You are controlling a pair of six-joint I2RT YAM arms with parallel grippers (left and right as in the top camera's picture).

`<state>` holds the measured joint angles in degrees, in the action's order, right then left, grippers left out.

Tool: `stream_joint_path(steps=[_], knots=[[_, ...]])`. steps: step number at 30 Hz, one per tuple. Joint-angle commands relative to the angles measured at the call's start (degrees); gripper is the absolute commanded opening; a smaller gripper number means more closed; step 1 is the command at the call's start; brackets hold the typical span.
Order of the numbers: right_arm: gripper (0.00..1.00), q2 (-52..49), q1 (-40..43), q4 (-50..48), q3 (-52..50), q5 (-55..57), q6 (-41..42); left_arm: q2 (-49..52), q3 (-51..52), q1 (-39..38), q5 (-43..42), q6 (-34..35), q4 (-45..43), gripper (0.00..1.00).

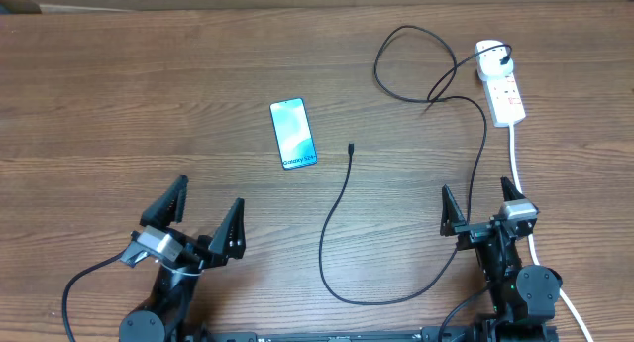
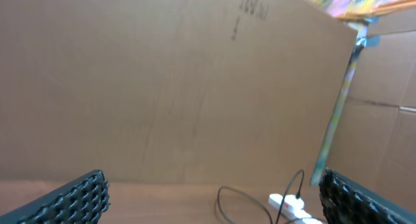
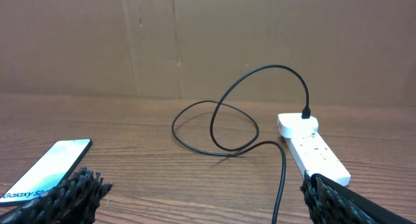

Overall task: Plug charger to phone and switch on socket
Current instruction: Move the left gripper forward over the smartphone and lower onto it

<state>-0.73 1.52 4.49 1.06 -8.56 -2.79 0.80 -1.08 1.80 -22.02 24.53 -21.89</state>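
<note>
phone (image 1: 293, 134), slim and black-edged with a pale-blue lit screen, lies face up on the brown wooden desk (image 1: 119, 104). dark "galaxy" lettering sits at its short end nearer the arms. the charger (image 1: 349, 171) is a long thin black cable. its small connector tip (image 1: 351, 147) rests on the desk near the phone's right side, apart from it and not plugged in. from there the cable sweeps toward the arms, bends round by the right one, runs back up the desk and loops once. it ends at a white plug block (image 1: 488, 53) seated on the far end of the socket (image 1: 505, 92). the socket is a narrow white power strip with small red marks, lying at the desk's far right. its thick white cord (image 1: 518, 164) trails down past the right arm.

the left jaws stand wide open and empty at the near left, well apart from the phone. the right jaws also gape wide, holding nothing, with the cable and white cord close by.

only the overhead view shows the connector tip and the whole cable run. the right wrist view gives the phone's lettering, the cable loop and the black lead arching down into the plug block, all side on. the left wrist view, tilted up, is mostly a cardboard wall (image 2: 162, 87), with just the strip's end and a bit of cable at its bottom edge.
</note>
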Motion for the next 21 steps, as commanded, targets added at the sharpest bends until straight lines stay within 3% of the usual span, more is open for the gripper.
stream_joint_path(steps=[1, 5, 10, 13, 17, 21], knots=[[1.00, 0.57, 0.35, -0.28, -0.57, 0.37, -0.07, -0.13, -6.91, -0.33, 2.95, 0.52, 0.33, 1.00], [1.00, 0.57, 0.35, -0.28, -0.57, 0.37, -0.07, 4.55, -17.57, -0.33, 2.95, -4.02, 8.44, 1.00], [1.00, 0.57, 0.35, -0.28, -0.57, 0.37, -0.07, 20.33, -39.82, -0.33, 6.78, -6.67, 40.72, 1.00], [1.00, 0.57, 0.35, -0.28, -0.57, 0.37, -0.07, 29.92, -49.72, -0.33, 0.98, -6.60, 51.28, 1.00], [1.00, 0.57, 0.35, -0.28, -0.57, 0.37, -0.04, 38.45, -55.67, -0.33, -11.23, -6.43, 55.04, 1.00], [1.00, 0.57, 0.35, -0.28, -0.57, 0.37, -0.07, 44.85, -58.82, -0.33, -11.89, -6.10, 54.75, 1.00]])
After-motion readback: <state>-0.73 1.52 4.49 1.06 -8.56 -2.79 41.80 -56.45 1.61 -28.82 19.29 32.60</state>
